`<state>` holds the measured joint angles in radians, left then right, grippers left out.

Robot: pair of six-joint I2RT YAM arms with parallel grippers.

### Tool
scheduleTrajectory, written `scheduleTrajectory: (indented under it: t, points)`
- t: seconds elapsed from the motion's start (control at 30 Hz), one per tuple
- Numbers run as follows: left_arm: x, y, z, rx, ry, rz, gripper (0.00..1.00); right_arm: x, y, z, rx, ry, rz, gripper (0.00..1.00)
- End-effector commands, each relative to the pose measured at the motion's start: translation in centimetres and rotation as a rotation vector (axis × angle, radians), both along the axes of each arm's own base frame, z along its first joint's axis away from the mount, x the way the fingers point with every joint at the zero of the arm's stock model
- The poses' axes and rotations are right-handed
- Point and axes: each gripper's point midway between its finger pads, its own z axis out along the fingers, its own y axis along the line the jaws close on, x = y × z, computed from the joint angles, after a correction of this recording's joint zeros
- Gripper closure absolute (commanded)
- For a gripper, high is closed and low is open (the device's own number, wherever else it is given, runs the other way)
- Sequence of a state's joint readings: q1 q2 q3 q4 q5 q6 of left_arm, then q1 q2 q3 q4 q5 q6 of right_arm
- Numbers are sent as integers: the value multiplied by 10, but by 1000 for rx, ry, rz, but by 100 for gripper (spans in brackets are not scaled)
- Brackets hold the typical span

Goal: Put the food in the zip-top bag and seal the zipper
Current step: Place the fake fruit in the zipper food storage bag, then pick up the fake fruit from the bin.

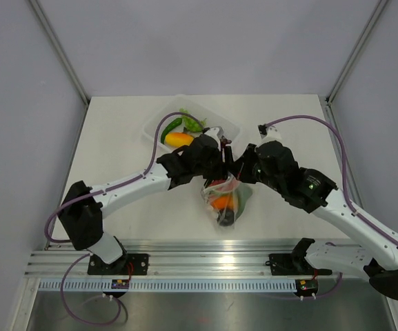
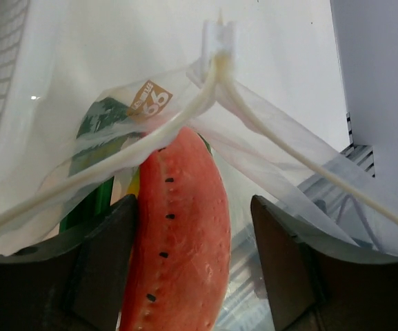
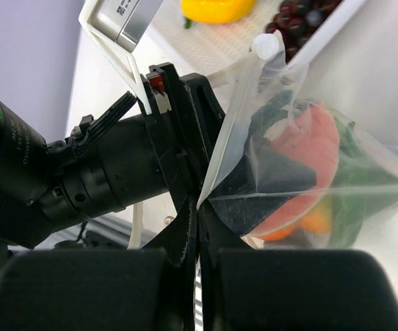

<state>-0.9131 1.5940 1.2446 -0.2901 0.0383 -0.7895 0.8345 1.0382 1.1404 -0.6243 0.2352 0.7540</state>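
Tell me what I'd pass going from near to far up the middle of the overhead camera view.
In order: metal rail → clear bag → white tray.

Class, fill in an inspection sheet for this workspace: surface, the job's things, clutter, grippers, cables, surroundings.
Surface: white table.
Job's things: zip-top bag between the two arms, holding orange, green and dark pieces and a watermelon slice. The zipper is unsealed, its strips spread apart. A green pepper, an orange-yellow piece and grapes lie in the tray.
Clutter: nothing seen.
Grippers: left gripper open, fingers either side of the slice; right gripper shut on the bag's edge.
Cables: purple cables run along both arms; the left one arches over the tray.
Surroundings: grey walls; metal rail at the near edge.
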Motion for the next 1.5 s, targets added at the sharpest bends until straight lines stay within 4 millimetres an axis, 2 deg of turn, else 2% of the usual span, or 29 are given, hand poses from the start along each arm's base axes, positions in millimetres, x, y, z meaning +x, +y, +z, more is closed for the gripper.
scheduleTrajectory:
  t: [0.0,0.13,0.23,0.27,0.37,0.4,0.5,0.67,0.8,0.87,0.97,1.0,1.03,1.07,1.1,1.13,1.17,1.2,1.23,1.27,1.3,1.33,1.37,1.4,1.47]
  points:
    - [-19,8,73,-91,-150,-103,35,13,-16,-2,-52,-31,-84,100]
    - [-24,20,76,-58,-169,-115,48,12,-19,-3,-58,-30,-88,100]
    - [-25,23,72,-49,-169,-118,63,12,-20,-3,-58,-31,-92,100]
    - [-26,22,70,-49,-165,-119,72,11,-20,-3,-56,-29,-90,100]
    - [-28,18,64,-53,-146,-142,88,10,-19,-4,-53,-23,-84,100]
    - [-29,17,64,-55,-144,-147,100,10,-19,-3,-49,-23,-85,100]
    - [-30,19,67,-48,-146,-152,100,9,-21,-2,-48,-25,-87,100]
    - [-17,43,85,-15,-214,-107,100,7,-26,-2,-51,-26,-102,100]
    - [8,72,101,28,-271,-46,100,6,-31,-2,-52,-31,-114,100]
    - [27,91,111,44,-290,7,100,5,-34,-2,-61,-34,-122,100]
    - [52,113,119,94,-320,59,91,5,-40,0,-72,-42,-138,100]
    - [62,117,111,133,-313,66,88,4,-42,1,-75,-45,-140,100]
    - [73,130,105,171,-298,98,83,4,-44,1,-83,-47,-148,100]
    - [82,133,111,184,-305,111,77,3,-46,0,-91,-46,-149,100]
    - [92,134,96,222,-276,108,75,3,-47,1,-93,-49,-150,100]
    - [104,148,86,279,-255,156,70,4,-48,0,-101,-49,-154,100]
    - [114,150,89,290,-261,168,64,4,-49,-1,-105,-47,-155,100]
    - [121,153,83,322,-259,173,54,4,-49,0,-104,-50,-156,100]
    - [134,159,63,386,-222,189,50,4,-50,-2,-112,-47,-158,100]
    - [143,158,67,400,-235,189,47,4,-50,-2,-114,-48,-157,100]
    - [151,158,62,446,-251,158,40,5,-50,-2,-117,-48,-155,100]
    - [159,159,42,512,-224,140,37,5,-50,-3,-120,-48,-156,100]
    - [170,159,46,556,-266,110,34,5,-50,-3,-126,-48,-155,100]
    - [178,162,27,624,-246,95,29,6,-50,-4,-132,-48,-156,100]
    - [190,166,18,695,-253,71,22,6,-50,-6,-140,-47,-155,100]
